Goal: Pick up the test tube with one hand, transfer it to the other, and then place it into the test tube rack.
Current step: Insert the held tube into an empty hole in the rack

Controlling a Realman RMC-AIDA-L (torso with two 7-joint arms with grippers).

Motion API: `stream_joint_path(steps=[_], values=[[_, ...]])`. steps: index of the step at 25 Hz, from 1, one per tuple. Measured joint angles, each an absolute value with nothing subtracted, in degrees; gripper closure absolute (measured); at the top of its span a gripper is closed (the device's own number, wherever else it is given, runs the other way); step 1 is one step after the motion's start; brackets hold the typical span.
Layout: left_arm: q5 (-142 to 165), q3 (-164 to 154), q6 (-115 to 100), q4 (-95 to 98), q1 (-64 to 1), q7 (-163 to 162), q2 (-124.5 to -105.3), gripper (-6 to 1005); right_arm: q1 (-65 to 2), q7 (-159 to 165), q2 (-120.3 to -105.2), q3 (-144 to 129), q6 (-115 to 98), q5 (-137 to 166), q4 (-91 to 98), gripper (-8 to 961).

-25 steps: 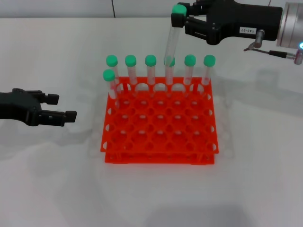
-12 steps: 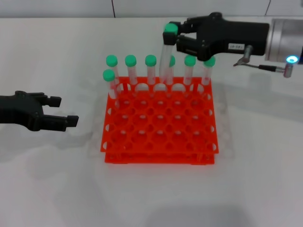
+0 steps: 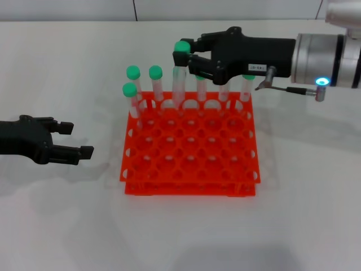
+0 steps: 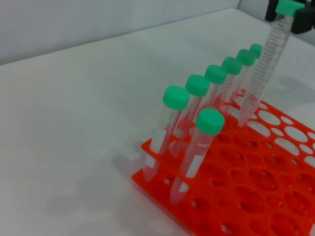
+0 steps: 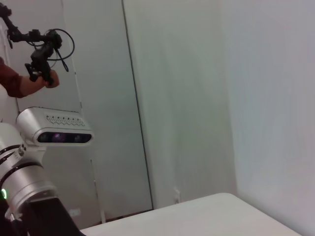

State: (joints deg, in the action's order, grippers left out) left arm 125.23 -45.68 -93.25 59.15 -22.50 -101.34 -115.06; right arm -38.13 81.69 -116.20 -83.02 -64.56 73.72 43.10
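Overhead, the right gripper [image 3: 189, 56] reaches in from the right, its fingers clamped on the green cap of the tube [image 3: 179, 79] — held nearly upright, its lower end at the rack's [image 3: 189, 169] back row. 7 other capped tubes stand in that rack, along the back row and the left corner. Off left, the left gripper [image 3: 72, 141] hovers above the bench [image 3: 56, 226] — fingers spread, holding nothing.

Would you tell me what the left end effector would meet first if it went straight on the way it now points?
Probably the test tube rack: the left end effector, open, points at the rack's near left side. Depth is unclear, so it might meet the racked tube there first.
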Motion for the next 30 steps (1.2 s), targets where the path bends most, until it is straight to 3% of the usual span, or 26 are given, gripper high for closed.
stream_joint_path(steps=[30], values=[[125.24, -45.70, -93.26, 59.05, -22.32, -100.32, -115.97, 108, -39.38, 73.01, -116.19, -96.96, -54.31, 59.28, 39.94, 676]])
